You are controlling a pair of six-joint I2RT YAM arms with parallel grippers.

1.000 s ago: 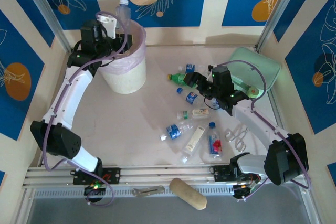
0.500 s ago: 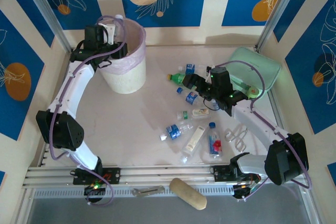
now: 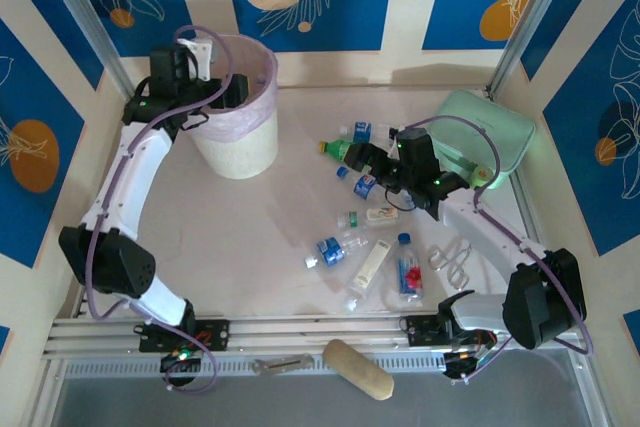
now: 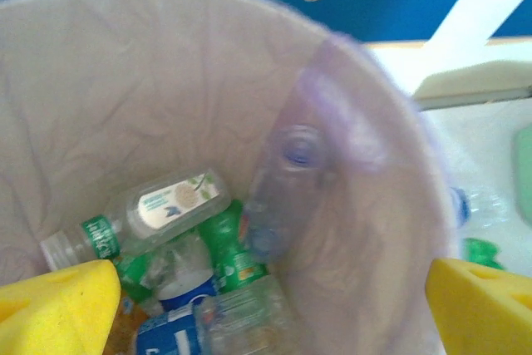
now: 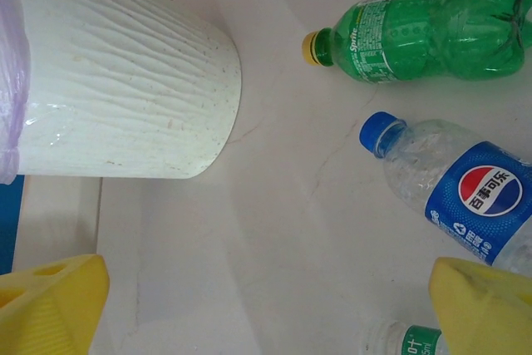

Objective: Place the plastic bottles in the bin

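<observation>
1. The left gripper point(image 4: 270, 312) hung over the mouth of the bin point(image 3: 240, 152) at the upper left of the overhead frame. Its yellow fingers point(image 4: 54, 309) were spread wide with nothing between them.
2. In the left wrist view, a blurred clear bottle point(image 4: 280, 193) showed against the pink liner point(image 4: 125, 97) just right of centre, apart from both fingers. Whether it was resting or dropping could not be told.
3. Heaped at the bottom of the bin were a cream-labelled bottle point(image 4: 158, 205), a green bottle point(image 4: 229, 251) and a blue-labelled bottle point(image 4: 170, 332).
4. The right gripper point(image 5: 268, 305) hung well above the table point(image 3: 250, 237) at centre right of the overhead frame. Its jaws gaped and held nothing.
5. The right wrist view caught a green Sprite bottle point(image 5: 416, 35) lying at upper right. A Pepsi bottle point(image 5: 465, 193) lay below it, just above the right-hand fingertip, and the bin's white ribbed wall stood at upper left.
6. More bottles lay scattered across the middle of the overhead frame, among them a red-labelled bottle point(image 3: 405, 269) and a cream bottle point(image 3: 370, 265). A mint-green pouch point(image 3: 500, 137) lay at right and a tan oblong object point(image 3: 358, 369) at the bottom edge.
</observation>
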